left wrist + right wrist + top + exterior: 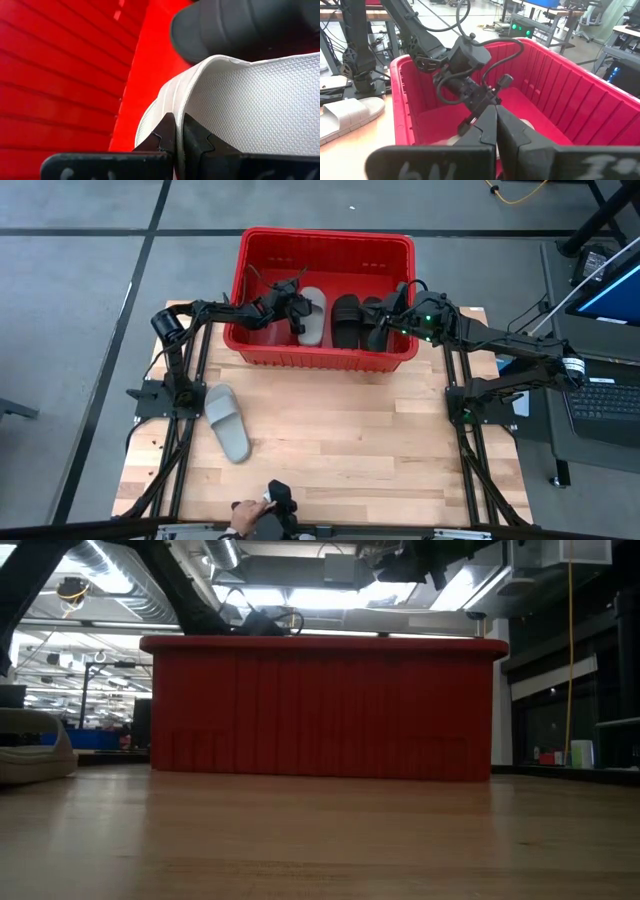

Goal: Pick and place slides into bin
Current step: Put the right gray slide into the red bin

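Three slides lie in the bin [262, 246]: one grey slide [313, 315] and two black slides [347, 319] side by side. A fourth, grey slide [229, 422] lies on the table [350, 440] at about seven o'clock from the bin. The left gripper [297, 308] is clenched on the grey slide's edge; the right gripper [385, 308], clenched empty, hangs over the black pair. No writing is readable.

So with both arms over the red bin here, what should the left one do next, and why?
Probably open the left gripper and release: its fingers are shut on the grey slide, which already lies inside the bin beside two black slides. The other grey slide remains on the table.
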Robot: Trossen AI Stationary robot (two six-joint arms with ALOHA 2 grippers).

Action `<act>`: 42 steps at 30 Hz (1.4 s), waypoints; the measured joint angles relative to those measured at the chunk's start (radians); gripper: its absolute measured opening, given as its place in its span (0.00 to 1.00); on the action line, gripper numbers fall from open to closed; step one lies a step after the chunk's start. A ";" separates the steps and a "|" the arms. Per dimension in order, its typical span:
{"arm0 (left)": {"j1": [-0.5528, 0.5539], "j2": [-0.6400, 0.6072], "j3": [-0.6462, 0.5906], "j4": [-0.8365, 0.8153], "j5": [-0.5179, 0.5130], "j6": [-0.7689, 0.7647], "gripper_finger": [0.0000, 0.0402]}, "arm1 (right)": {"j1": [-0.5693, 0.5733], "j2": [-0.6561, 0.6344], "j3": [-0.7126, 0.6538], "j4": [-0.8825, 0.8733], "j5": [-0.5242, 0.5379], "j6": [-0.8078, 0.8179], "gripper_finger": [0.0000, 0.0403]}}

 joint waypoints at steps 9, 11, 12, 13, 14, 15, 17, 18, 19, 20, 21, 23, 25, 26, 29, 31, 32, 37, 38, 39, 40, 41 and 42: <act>0.006 0.000 0.000 -0.006 0.041 -0.043 0.01 | 0.000 0.000 0.000 0.000 0.000 0.021 0.01; 0.008 0.006 0.000 -0.009 0.052 -0.049 0.01 | 0.000 0.000 0.000 0.000 0.000 0.022 0.01; 0.008 0.013 0.000 -0.008 0.054 -0.049 0.01 | 0.000 0.000 0.000 0.000 0.000 0.022 0.01; 0.008 0.018 0.000 -0.008 0.055 -0.049 0.01 | 0.000 0.000 0.000 0.000 0.000 0.022 0.01; 0.007 0.023 0.000 -0.008 0.054 -0.048 0.01 | 0.000 0.000 0.000 0.000 0.000 0.022 0.01; 0.007 0.030 0.000 -0.007 0.054 -0.044 0.01 | 0.000 0.000 0.000 0.000 0.000 0.022 0.01; 0.006 0.041 0.000 -0.003 0.058 -0.027 0.01 | 0.000 0.000 0.000 0.000 0.000 0.022 0.01; 0.005 0.045 0.000 0.000 0.055 -0.020 0.01 | 0.000 0.000 0.000 0.000 0.000 0.022 0.01; 0.003 0.048 0.000 0.008 0.051 -0.016 0.01 | 0.000 0.000 0.000 0.000 0.000 0.022 0.01; 0.001 0.050 0.000 0.015 0.050 -0.016 0.01 | 0.000 0.000 0.000 0.000 0.000 0.022 0.01; -0.001 0.050 0.000 0.023 0.045 -0.016 0.01 | 0.000 0.000 0.000 0.000 0.000 0.022 0.01; 0.000 0.051 0.000 0.043 0.040 -0.015 0.01 | 0.000 0.000 0.000 0.000 0.000 0.026 0.01; 0.003 0.051 0.000 0.047 0.041 -0.015 0.01 | 0.000 0.000 0.000 0.000 0.000 0.026 0.01; 0.005 0.051 0.000 0.045 0.042 -0.015 0.01 | 0.000 0.000 0.000 0.000 0.000 0.026 0.01; 0.007 0.051 0.000 0.023 0.047 -0.015 0.01 | 0.000 0.000 0.000 0.000 0.000 0.026 0.01; 0.006 0.051 0.000 0.017 0.048 -0.015 0.02 | 0.000 0.000 0.000 0.000 0.000 0.025 0.01; 0.006 0.051 0.000 0.017 0.048 -0.015 0.03 | 0.000 0.000 0.000 0.000 0.000 0.025 0.01; 0.008 0.051 0.000 0.009 0.104 -0.055 0.07 | 0.000 0.000 0.000 -0.001 0.000 0.024 0.01; 0.008 0.051 0.000 0.009 0.114 -0.061 0.09 | 0.000 0.000 0.000 -0.002 0.000 0.024 0.01; 0.008 0.051 0.000 0.009 0.118 -0.066 0.10 | 0.000 0.000 0.000 -0.004 0.000 0.024 0.01; 0.008 0.051 0.000 0.009 0.120 -0.069 0.11 | 0.000 0.000 0.000 -0.005 0.000 0.024 0.01; 0.008 0.051 0.000 0.008 0.121 -0.071 0.12 | 0.000 0.000 0.000 -0.006 0.000 0.024 0.01; 0.008 0.051 0.000 0.006 0.122 -0.071 0.13 | 0.000 0.000 0.000 -0.009 0.000 0.024 0.01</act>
